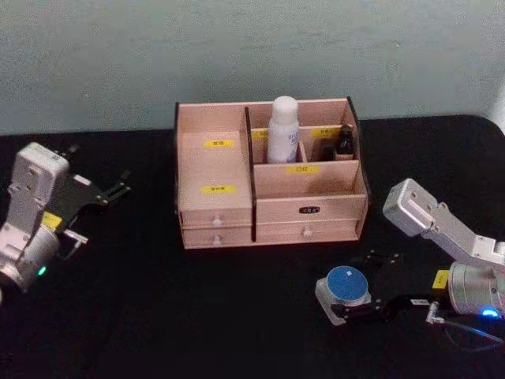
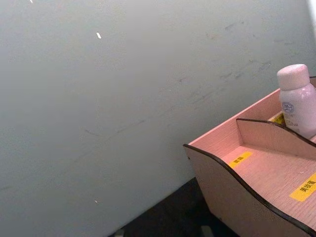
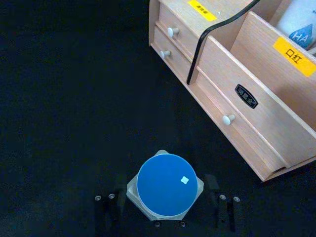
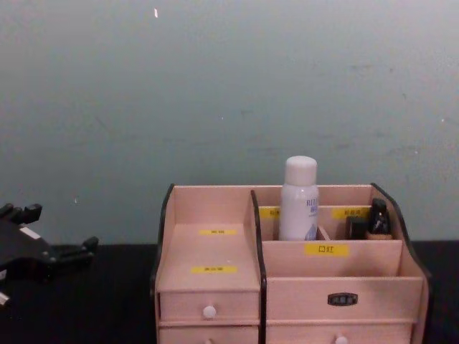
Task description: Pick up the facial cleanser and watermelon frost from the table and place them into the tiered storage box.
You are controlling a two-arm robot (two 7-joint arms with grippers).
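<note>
White bottle (image 1: 282, 126) half-hidden inside storage box (image 1: 217, 170)

A black table (image 1: 197, 316) fills the lower two thirds of the head view. The tiered storage box (image 1: 217, 213) stands on it at the frame's centre, close to the table's back edge. The watermelon frost (image 1: 346, 286), a pale jar with a round blue lid, sits on the cloth at lower right, apart from the box's front.
</note>
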